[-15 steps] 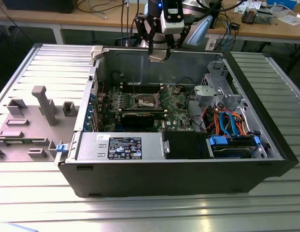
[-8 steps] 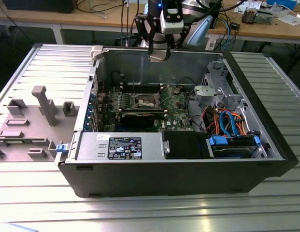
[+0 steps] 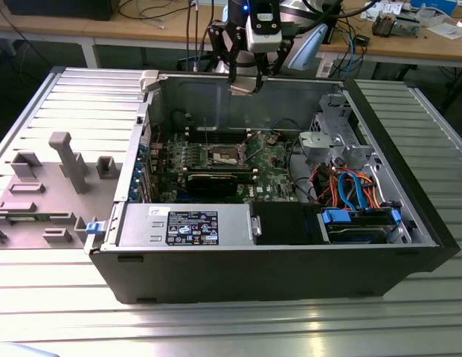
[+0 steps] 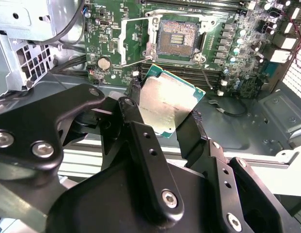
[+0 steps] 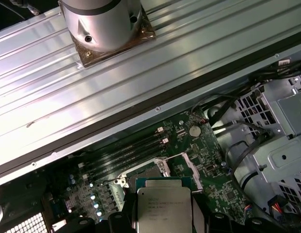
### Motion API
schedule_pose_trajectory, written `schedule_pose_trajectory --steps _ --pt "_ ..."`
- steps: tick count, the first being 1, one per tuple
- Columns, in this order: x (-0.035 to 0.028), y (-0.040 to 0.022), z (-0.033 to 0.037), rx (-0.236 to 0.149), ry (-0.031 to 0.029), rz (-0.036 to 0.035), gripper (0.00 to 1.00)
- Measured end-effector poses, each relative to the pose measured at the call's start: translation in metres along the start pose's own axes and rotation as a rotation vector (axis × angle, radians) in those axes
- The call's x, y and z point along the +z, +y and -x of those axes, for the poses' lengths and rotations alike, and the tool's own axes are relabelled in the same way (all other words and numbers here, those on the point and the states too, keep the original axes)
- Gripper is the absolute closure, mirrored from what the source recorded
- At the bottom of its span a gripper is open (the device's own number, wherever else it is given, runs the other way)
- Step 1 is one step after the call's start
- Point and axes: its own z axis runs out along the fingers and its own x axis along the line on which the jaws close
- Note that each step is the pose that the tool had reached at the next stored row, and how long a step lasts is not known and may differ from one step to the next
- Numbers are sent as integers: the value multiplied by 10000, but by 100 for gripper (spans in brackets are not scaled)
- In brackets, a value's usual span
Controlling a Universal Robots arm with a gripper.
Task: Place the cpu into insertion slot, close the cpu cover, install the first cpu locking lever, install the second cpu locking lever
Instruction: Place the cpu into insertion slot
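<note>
My gripper (image 3: 244, 84) hangs above the back wall of the open computer case, shut on the cpu (image 4: 169, 104), a square chip with a dull silver top and green edge. Its black fingers (image 4: 133, 109) clamp two opposite sides of the chip, which is tilted in the second wrist view. In the first wrist view the cpu (image 5: 162, 206) is seen from above. Below and apart from it, on the green motherboard, lies the insertion slot (image 4: 178, 41) with its dark contact field uncovered. The cpu cover (image 4: 136, 41), a silvery frame, stands swung open beside the slot. In the exterior view the insertion slot (image 3: 227, 154) sits mid-board.
The case (image 3: 290, 253) lies on its side on a ribbed metal table. Memory slots (image 4: 198, 73) run beside the socket. A long black card (image 3: 216, 181), a power supply (image 3: 190, 223), a drive cage (image 3: 331, 145) and coloured cables (image 3: 350, 186) crowd the inside. Grey fixtures (image 3: 67, 160) stand at the exterior view's left.
</note>
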Motion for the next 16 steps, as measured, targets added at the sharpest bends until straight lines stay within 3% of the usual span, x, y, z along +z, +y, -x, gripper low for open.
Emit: schedule_pose_trajectory --steps 16 --pt "2 -1 -2 378 -43 7 45"
